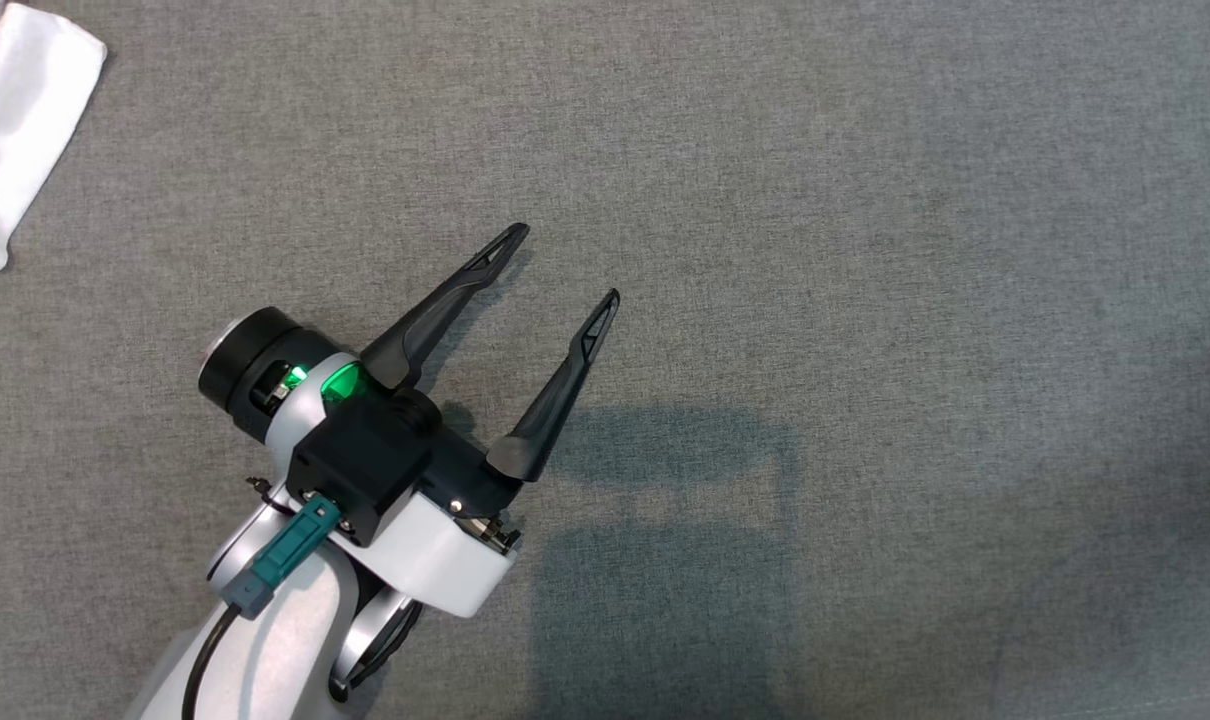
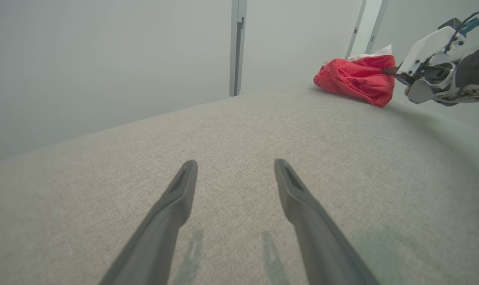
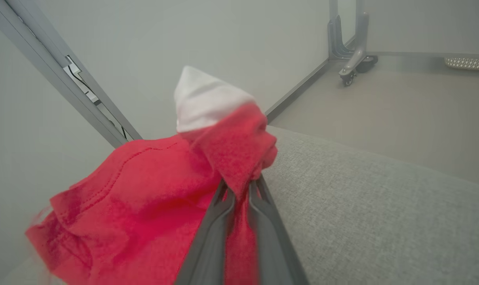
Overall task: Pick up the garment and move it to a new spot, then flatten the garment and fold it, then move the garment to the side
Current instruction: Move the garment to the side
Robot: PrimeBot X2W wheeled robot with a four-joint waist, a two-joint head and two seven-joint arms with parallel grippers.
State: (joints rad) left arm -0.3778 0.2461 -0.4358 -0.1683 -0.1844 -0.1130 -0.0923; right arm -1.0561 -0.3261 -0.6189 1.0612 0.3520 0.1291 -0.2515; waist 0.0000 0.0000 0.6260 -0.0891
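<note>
Shown were one red garment (image 2: 354,79), one desk (image 1: 865,300) and two grippers: left gripper (image 1: 566,262), right gripper (image 3: 241,186).

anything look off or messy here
Nothing spilled or damaged. The red garment is bunched up and crumpled rather than flat, with a fold pinched in the right gripper.

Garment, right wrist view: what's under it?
The garment rests on the grey surface, which shows beside it; right gripper is shut on a fold. The patch directly beneath is covered.
</note>
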